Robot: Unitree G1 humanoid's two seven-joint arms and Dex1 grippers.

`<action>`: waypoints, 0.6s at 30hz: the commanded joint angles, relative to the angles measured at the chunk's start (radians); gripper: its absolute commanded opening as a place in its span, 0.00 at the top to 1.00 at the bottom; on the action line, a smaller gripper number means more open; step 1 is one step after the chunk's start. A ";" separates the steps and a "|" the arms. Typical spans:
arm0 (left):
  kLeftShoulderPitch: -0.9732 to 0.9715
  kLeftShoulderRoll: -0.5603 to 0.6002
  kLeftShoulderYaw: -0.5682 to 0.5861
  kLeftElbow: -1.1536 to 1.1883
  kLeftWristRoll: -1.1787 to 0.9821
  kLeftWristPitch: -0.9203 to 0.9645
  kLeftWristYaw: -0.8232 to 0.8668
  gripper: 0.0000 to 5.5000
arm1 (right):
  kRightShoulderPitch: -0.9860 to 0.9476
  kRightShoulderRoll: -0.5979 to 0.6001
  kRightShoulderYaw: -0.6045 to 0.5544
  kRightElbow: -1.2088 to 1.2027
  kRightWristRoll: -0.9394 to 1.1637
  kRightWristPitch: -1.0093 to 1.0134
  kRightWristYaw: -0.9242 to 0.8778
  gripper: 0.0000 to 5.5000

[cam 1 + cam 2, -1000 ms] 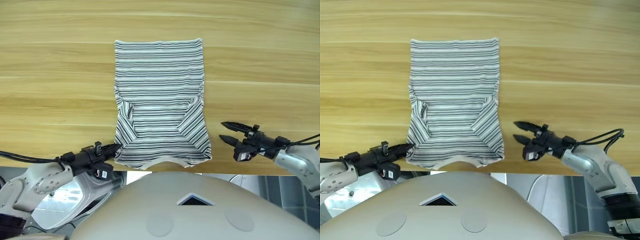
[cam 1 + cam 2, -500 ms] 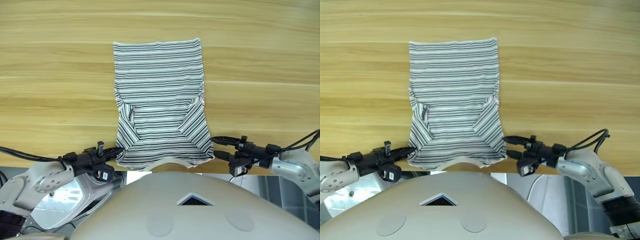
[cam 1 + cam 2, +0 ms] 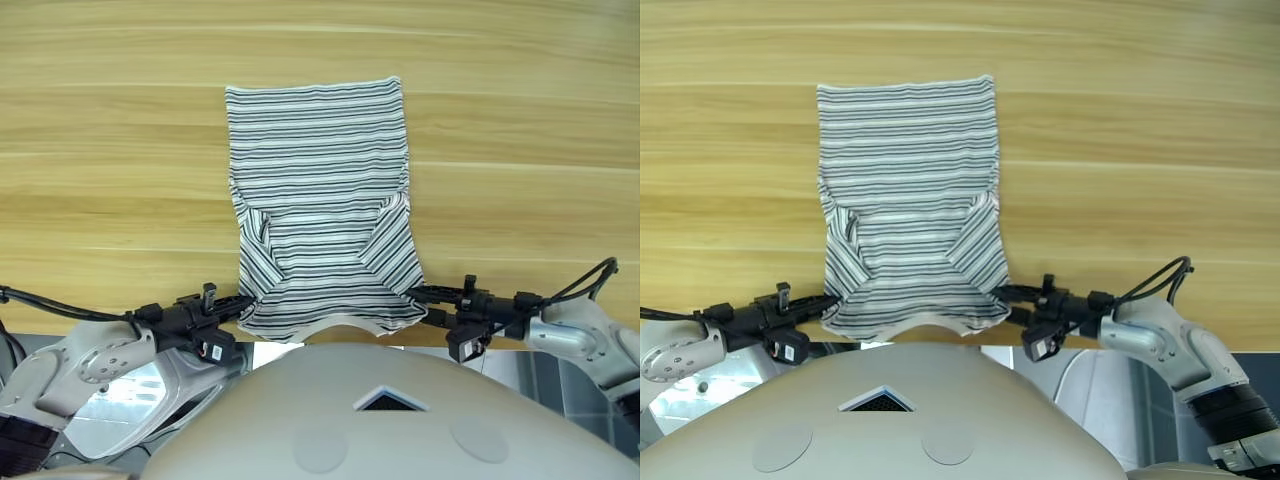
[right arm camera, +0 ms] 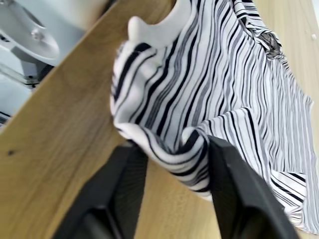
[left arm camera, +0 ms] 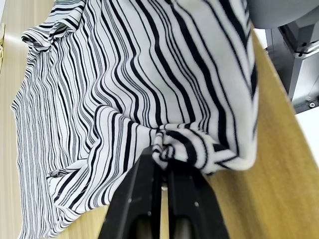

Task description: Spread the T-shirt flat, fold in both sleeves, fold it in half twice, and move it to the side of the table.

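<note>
Two striped T-shirt point(image 3: 318, 190) corners: one pinched in the left gripper point(image 5: 160, 152), one between the right gripper point(image 4: 174, 147)'s spread fingers point(image 4: 127, 179).

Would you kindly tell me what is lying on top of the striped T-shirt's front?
The left sleeve and the right sleeve lie folded inward on the T-shirt. The fabric beneath them, and the table under it, is covered.
</note>
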 commanded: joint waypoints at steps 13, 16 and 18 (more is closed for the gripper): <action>-0.047 0.009 -0.043 0.065 -0.117 -0.016 -0.058 1.00 | -0.061 0.029 -0.043 0.036 0.030 0.046 -0.032 1.00; -0.054 0.010 -0.042 0.075 -0.131 -0.022 -0.064 1.00 | -0.077 0.036 -0.052 0.047 0.039 0.045 -0.040 1.00; -0.024 0.002 -0.026 0.063 -0.146 -0.024 -0.049 1.00 | -0.043 0.024 -0.062 0.042 0.045 0.035 -0.043 1.00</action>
